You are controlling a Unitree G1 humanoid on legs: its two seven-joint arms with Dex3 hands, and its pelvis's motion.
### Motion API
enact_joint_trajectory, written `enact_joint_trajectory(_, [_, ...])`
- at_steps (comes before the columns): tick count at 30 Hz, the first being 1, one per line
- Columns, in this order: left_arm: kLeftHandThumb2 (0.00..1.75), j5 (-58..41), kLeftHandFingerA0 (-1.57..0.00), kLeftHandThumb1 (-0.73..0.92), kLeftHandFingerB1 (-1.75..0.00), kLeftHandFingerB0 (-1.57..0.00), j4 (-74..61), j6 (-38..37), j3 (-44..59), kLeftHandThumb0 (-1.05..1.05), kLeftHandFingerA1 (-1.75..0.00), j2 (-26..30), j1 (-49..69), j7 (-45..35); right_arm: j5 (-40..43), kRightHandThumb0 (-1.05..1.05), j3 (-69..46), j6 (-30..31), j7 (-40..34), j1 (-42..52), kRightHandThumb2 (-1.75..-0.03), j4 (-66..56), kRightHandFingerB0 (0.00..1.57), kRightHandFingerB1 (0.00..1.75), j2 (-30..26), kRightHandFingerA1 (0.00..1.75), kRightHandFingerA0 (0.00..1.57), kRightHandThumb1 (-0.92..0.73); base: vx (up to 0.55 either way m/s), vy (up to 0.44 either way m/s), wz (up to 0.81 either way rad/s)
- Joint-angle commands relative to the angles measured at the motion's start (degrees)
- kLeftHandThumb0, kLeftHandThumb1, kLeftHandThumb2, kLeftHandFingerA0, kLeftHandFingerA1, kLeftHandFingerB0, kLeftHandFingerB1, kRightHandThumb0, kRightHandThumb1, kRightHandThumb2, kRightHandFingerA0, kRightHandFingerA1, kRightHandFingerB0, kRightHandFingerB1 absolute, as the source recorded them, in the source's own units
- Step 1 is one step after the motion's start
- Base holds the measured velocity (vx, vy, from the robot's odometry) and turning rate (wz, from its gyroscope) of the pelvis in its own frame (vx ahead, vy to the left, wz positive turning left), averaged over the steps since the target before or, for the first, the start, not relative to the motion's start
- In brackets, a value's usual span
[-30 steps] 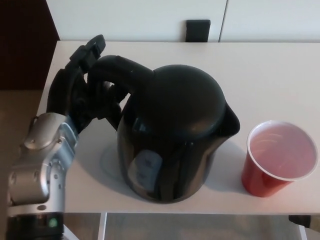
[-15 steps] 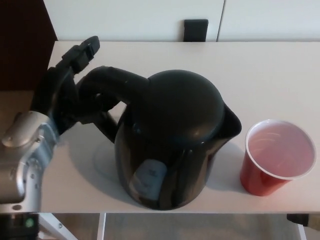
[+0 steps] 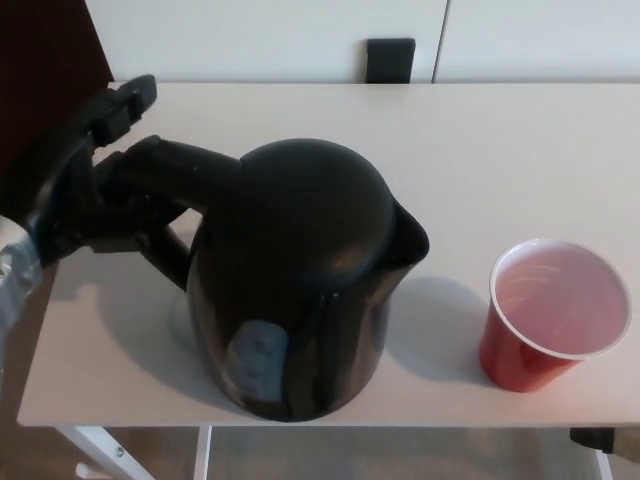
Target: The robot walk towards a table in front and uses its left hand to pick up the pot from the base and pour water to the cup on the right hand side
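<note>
Gripping the pot (image 3: 300,290) handle, left robot hand (image 3: 75,190) — over white table (image 3: 500,140).

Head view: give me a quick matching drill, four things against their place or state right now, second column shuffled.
Things:
1. kettle
2. red cup
3. left hand
4. black block

Places or states:
A. at the table's far edge, against the white wall
B. shut on the handle, at the picture's left
C. near the table's right front, pale inside showing
D. middle of the table, spout pointing toward the cup

Pairs: 1-D, 2-C, 3-B, 4-A
</note>
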Motion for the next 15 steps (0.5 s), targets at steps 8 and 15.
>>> enact_joint_trajectory(8, [0.74,3.22,0.00,0.41,-0.01,0.00,3.87,-6.58,-5.52,-0.67,0.00,8.27,-1.51,-7.36,0.27,-0.22,-1.05,-1.20,-0.02,-1.88,-0.71,-0.34,0.40,0.60,-1.11,0.75,0.52,-0.67,0.00,0.000,0.00])
enact_joint_trajectory(15, [0.73,8.96,0.00,0.39,0.00,0.00,3.98,-13.35,-11.42,-0.63,0.00,12.50,-2.65,-10.93,0.05,-0.20,-0.78,-0.80,0.08,-2.14,-0.72,-0.67,0.38,0.58,-1.08,0.72,0.49,-0.68,0.00,0.000,0.00])
